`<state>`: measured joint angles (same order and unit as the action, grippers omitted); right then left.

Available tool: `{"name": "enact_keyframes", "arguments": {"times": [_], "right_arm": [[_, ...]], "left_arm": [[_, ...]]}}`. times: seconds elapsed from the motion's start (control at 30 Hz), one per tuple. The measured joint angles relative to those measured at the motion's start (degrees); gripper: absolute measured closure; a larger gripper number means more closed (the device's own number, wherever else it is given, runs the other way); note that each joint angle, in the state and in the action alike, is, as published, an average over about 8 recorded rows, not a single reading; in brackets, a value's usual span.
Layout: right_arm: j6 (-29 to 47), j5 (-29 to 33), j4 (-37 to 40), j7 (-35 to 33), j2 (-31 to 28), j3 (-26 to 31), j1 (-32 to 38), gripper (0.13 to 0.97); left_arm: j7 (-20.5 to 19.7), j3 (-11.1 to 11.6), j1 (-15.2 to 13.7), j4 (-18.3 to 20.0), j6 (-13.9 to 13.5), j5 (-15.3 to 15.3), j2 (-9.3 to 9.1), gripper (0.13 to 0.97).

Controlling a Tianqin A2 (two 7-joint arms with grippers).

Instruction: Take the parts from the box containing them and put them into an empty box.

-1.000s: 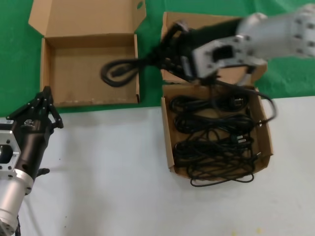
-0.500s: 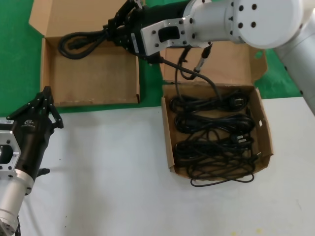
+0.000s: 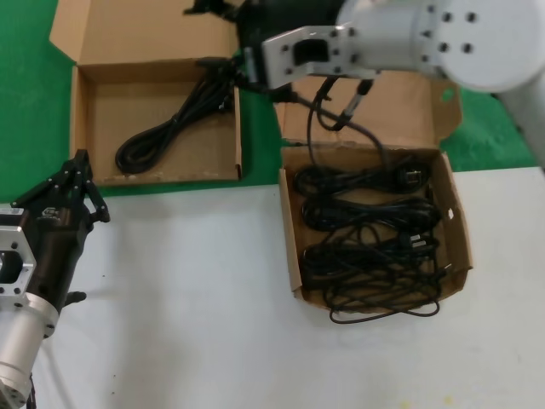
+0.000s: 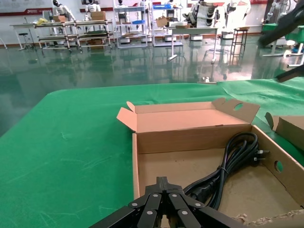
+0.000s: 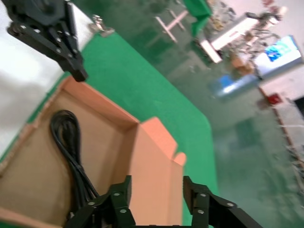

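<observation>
Right claw point(image 5: 154, 197) spread, upper centre | released cable point(image 3: 170, 128) now lies in empty box point(image 3: 83, 128) | more remain in source box point(image 3: 461, 226) | left claw point(image 3: 75, 181) pressed together, idle lower left

Hidden and cut-off parts around the two pincers

In the head view the right pincer point(image 3: 223, 10) runs off the top edge, but both its fingertips can be seen there; the right arm point(image 3: 409, 38) behind it covers much of the full box's lid point(image 3: 409, 106). The cable point(image 3: 170, 128) beneath that pincer has its plug end tucked under the arm. In the left wrist view the left pincer point(image 4: 164, 209) masks the cable's near end, and the empty box point(image 4: 190, 137) is cut off on the side toward the right pincer.
</observation>
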<state>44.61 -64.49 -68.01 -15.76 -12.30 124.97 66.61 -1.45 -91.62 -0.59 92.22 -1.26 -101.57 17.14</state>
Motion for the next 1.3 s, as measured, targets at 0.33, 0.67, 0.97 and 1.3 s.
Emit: {"name": "enact_keyframes", "arguments": {"times": [0.33, 0.67, 0.97, 1.3], "right_arm": [[-6.58, 0.14, -11.54, 6.48, -7.32, -8.86, -9.16, 0.572], [-9.33, 0.3, -19.83, 11.96, -12.91, -15.18, -17.88, 0.359], [-10.24, -0.8, -20.61, 12.52, -13.29, -16.11, -19.96, 0.266], [-14.26, -5.21, -20.96, 12.89, -12.3, -18.11, -25.4, 0.161]], "left_arm": [[0.0, 0.0, 0.0, 0.0, 0.0, 0.0, 0.0, 0.952], [0.0, 0.0, 0.0, 0.0, 0.0, 0.0, 0.0, 0.951], [0.03, 0.0, 0.02, -0.01, 0.03, -0.04, 0.0, 0.95], [0.2, -0.01, 0.08, -0.08, 0.17, -0.21, 0.01, 0.887]]}}
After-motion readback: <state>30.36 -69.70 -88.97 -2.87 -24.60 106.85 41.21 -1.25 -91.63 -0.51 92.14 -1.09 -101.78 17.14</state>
